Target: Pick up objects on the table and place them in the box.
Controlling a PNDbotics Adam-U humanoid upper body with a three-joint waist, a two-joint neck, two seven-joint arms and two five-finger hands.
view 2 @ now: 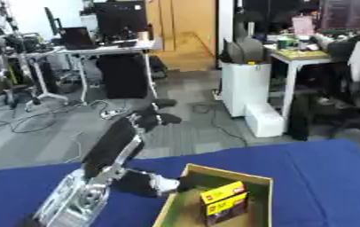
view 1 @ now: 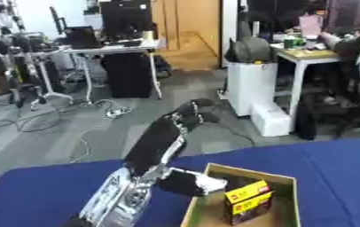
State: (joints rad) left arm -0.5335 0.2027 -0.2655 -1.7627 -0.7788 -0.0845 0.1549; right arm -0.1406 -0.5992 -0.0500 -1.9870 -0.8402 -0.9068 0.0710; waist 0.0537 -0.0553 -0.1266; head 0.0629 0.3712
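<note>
I count one cardboard box [view 1: 288, 186] on my one blue table [view 1: 346, 168]. Inside the box stands one yellow-and-black packet [view 1: 248, 201], the only item I can count in there. One of my arms is in view, the left, with one hand [view 1: 195, 111] raised above the table's far edge. I see no second box or packet.

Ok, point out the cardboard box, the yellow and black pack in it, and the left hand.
cardboard box [view 1: 290, 179], left eye view, far rim.
yellow and black pack [view 1: 248, 191], left eye view, yellow top face.
left hand [view 1: 196, 108], left eye view, on the raised dark hand.
</note>
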